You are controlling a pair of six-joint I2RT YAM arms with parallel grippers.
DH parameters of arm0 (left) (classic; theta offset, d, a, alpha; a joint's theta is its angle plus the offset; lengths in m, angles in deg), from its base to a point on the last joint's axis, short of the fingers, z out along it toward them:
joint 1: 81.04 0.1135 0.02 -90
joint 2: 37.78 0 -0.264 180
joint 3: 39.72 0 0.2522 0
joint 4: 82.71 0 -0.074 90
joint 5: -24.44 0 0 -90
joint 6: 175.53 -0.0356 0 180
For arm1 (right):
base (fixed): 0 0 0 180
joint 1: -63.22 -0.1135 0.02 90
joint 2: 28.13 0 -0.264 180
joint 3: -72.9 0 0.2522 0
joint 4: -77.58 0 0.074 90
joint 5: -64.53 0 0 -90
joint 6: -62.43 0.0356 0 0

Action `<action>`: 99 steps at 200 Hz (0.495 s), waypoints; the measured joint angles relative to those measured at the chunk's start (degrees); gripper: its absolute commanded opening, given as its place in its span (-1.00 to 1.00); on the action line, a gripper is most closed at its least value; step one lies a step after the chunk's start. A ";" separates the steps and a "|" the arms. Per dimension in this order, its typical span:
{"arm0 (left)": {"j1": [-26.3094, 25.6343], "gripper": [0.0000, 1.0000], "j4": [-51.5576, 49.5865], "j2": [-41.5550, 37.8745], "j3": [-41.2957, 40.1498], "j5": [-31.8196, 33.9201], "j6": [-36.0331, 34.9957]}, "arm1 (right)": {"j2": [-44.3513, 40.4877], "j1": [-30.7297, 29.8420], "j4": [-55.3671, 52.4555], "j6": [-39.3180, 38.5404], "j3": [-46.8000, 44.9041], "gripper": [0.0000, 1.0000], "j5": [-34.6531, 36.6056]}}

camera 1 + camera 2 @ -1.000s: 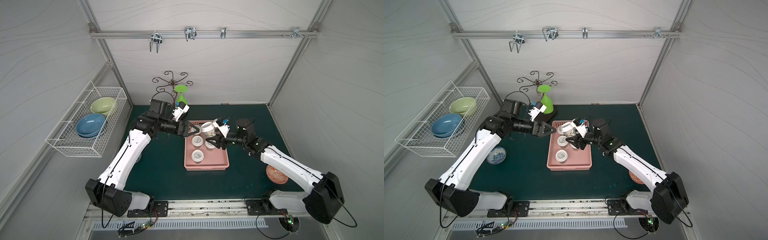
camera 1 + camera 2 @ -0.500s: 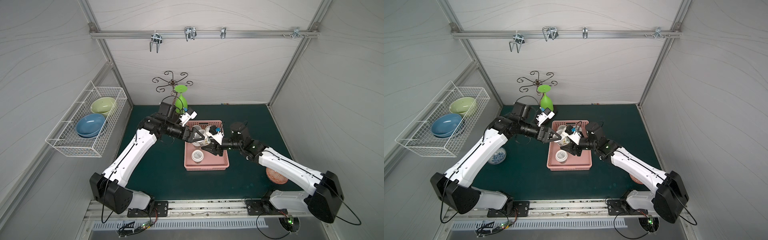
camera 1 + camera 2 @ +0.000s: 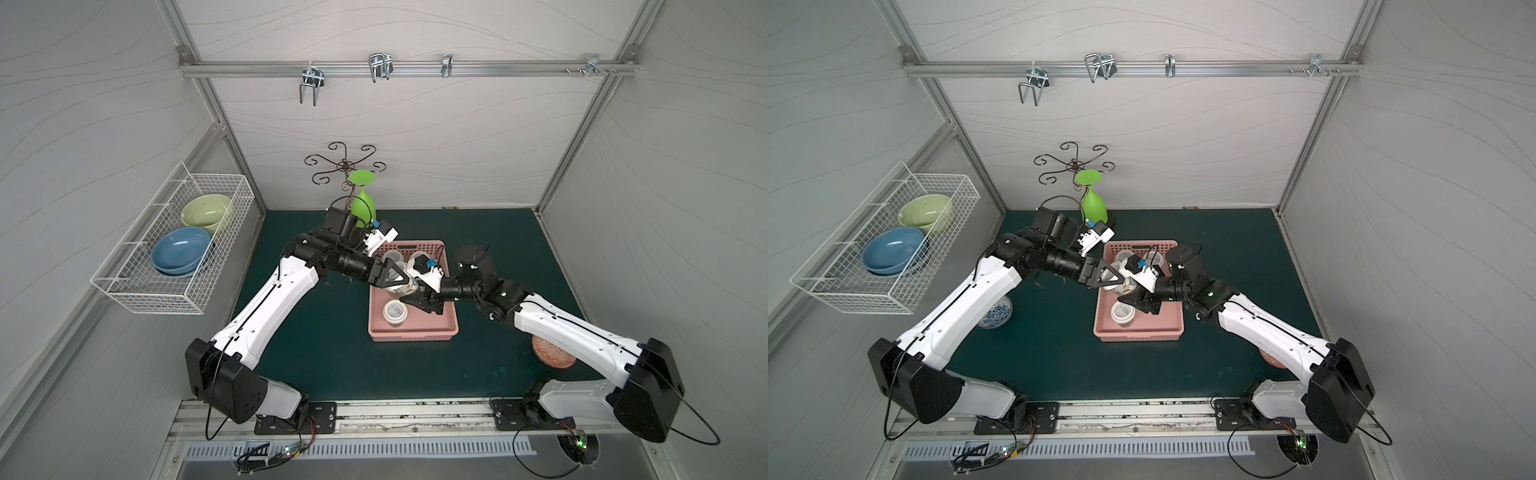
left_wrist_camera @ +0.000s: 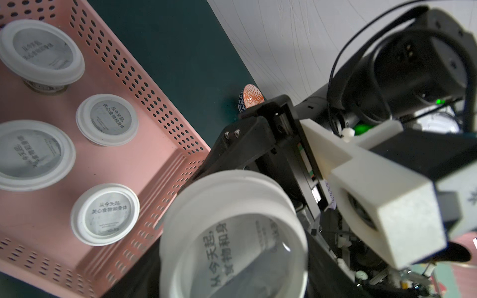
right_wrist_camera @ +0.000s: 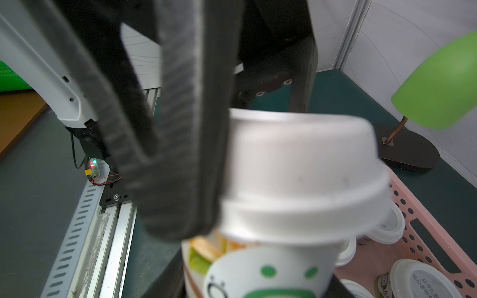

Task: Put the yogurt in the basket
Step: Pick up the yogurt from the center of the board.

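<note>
On your green mat (image 3: 332, 365) sits the pink basket (image 3: 413, 332), and over it the left gripper (image 3: 404, 282) and right gripper (image 3: 410, 297) meet nose to nose. The right, jaws partway apart, has a cup (image 5: 296, 167) by its printed body, held above four more cups (image 4: 105, 214) standing lids-up in the basket. The left flanks that cup's white lid, one ribbed finger (image 5: 180, 129) against it — whether it truly clamps, you cannot tell.
</note>
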 measured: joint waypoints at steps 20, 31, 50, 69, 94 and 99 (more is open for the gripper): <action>0.04 0.20 0.31 0.00 -0.55 -0.07 0.09 | 0.28 0.00 0.00 -0.11 -0.02 0.01 -0.11; 0.13 0.19 0.50 0.00 -0.96 -0.07 0.22 | 0.68 0.00 0.02 -0.09 -0.02 0.05 -0.33; 0.24 0.15 0.57 0.00 -1.73 0.17 0.42 | 1.46 -0.02 -0.15 0.07 0.00 0.32 -0.44; 0.13 0.13 0.55 0.00 -2.45 0.31 0.42 | 1.92 -0.07 -0.33 0.04 0.00 0.69 0.15; -0.04 0.12 0.50 0.00 -2.84 0.42 0.37 | 1.60 -0.11 -0.20 0.09 -0.04 0.98 1.57; -0.04 0.11 0.50 0.00 -2.84 0.50 0.35 | 1.33 -0.11 -0.20 0.17 -0.15 0.98 1.92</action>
